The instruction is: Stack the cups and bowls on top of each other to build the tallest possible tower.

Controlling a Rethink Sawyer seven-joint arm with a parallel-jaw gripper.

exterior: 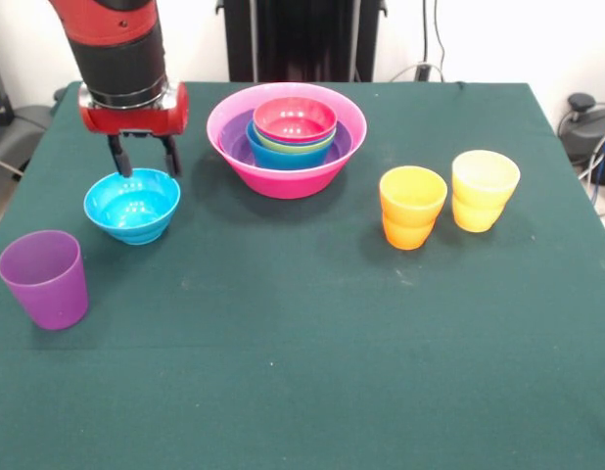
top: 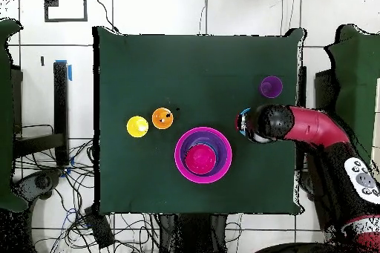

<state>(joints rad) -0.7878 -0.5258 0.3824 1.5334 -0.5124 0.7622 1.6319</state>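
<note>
My gripper [exterior: 144,159] is open, its two black fingers above the cyan bowl [exterior: 132,205], which sits upright on the table at the left. The tower [exterior: 286,137] stands at the back middle: the hot-pink bowl holds purple, blue and lime green bowls nested inside, with the small red-pink bowl [exterior: 295,118] on top. The purple cup [exterior: 44,278] stands at the front left. The orange cup [exterior: 411,206] and yellow cup [exterior: 484,189] stand side by side at the right. In the overhead view the arm [top: 267,124] covers the cyan bowl; the tower [top: 202,154] shows left of it.
The dark green table [exterior: 302,372] carries everything. The robot's black pedestal [exterior: 302,39] stands behind the tower. Cables and equipment lie off the table's far right corner [exterior: 586,122].
</note>
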